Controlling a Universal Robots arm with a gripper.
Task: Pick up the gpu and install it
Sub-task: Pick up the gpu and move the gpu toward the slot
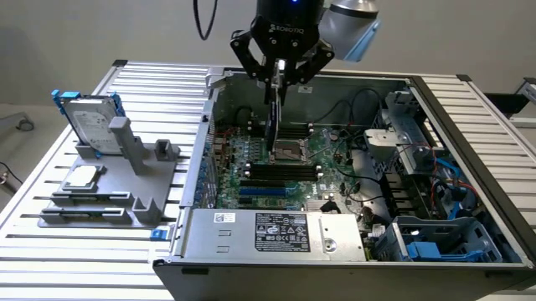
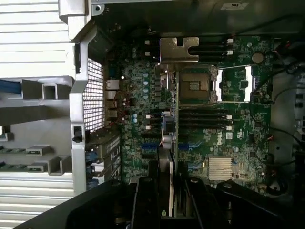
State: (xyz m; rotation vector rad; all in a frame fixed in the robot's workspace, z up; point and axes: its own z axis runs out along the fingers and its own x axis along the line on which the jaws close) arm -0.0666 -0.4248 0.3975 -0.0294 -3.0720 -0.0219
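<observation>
My gripper [image 1: 280, 76] hangs over the back part of the open computer case [image 1: 198, 150], shut on the gpu [image 1: 272, 119]. The gpu is a thin dark card seen edge-on, held upright with its lower end well above the green motherboard [image 1: 327, 166], near the CPU socket [image 1: 290, 149]. In the wrist view the gpu [image 2: 167, 143] runs as a narrow strip out from between my two dark fingers [image 2: 145, 200] across the motherboard [image 2: 238, 138]. A silver bracket [image 2: 178, 49] sits at its far end. My gripper [image 2: 167, 202] clamps it from both sides.
On the exterior view's left, a grey fixture [image 1: 134, 188] holds a silver hard drive with blue rails [image 1: 88, 122] and a small silver chip [image 1: 81, 177]. The case's side wall [image 2: 81, 95], its power supply [image 1: 268, 232], cables and a blue drive cage [image 1: 444, 241] bound the board.
</observation>
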